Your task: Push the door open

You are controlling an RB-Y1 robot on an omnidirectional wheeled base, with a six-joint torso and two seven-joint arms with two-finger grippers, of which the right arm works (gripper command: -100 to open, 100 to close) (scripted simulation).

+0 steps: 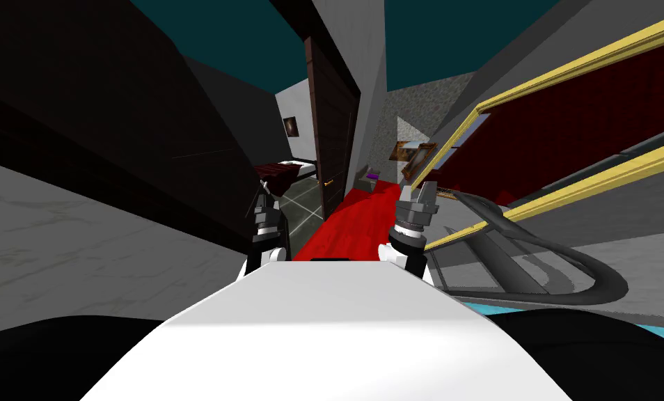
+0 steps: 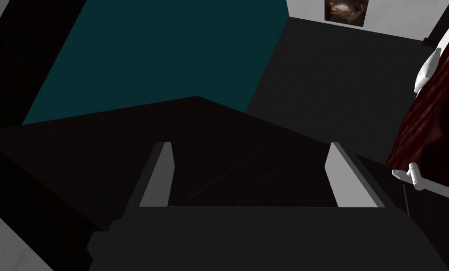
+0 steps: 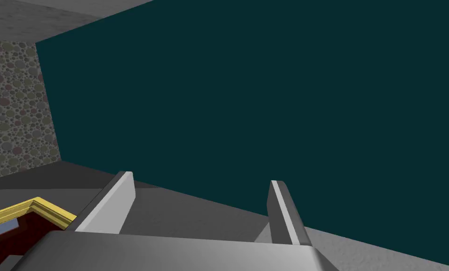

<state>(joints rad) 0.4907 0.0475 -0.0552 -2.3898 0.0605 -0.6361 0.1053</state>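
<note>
When I look through the head camera, the dark brown door (image 1: 334, 132) stands ahead of both grippers and I see it almost edge-on. Its gold handle (image 1: 327, 183) lies beyond the left gripper (image 1: 264, 189), a little toward the side of the right gripper (image 1: 424, 191). Neither gripper touches the door. A red carpet (image 1: 344, 230) runs between the two grippers up to the foot of the door. Beyond the left gripper, past the door's edge, there is an opening with a bed (image 1: 282, 170) under a dark red cover. On the outer side of the right gripper hangs a large yellow frame (image 1: 574, 67).

From the left wrist camera, the two fingers (image 2: 158, 179) stand wide apart with nothing between them. Straight beyond them is a flat, very dark surface (image 2: 219, 141), apart from the tips. To the outside of one finger I see the dark red cover (image 2: 430, 127), a white pillow (image 2: 426, 70) and a pale lever (image 2: 412, 176). I cannot tell what this lever is fixed to. Far beyond the fingertips, a small painting (image 2: 345, 10) hangs on a light wall.

From the right wrist camera, this hand's fingers (image 3: 120, 202) are also spread wide and hold nothing.
</note>
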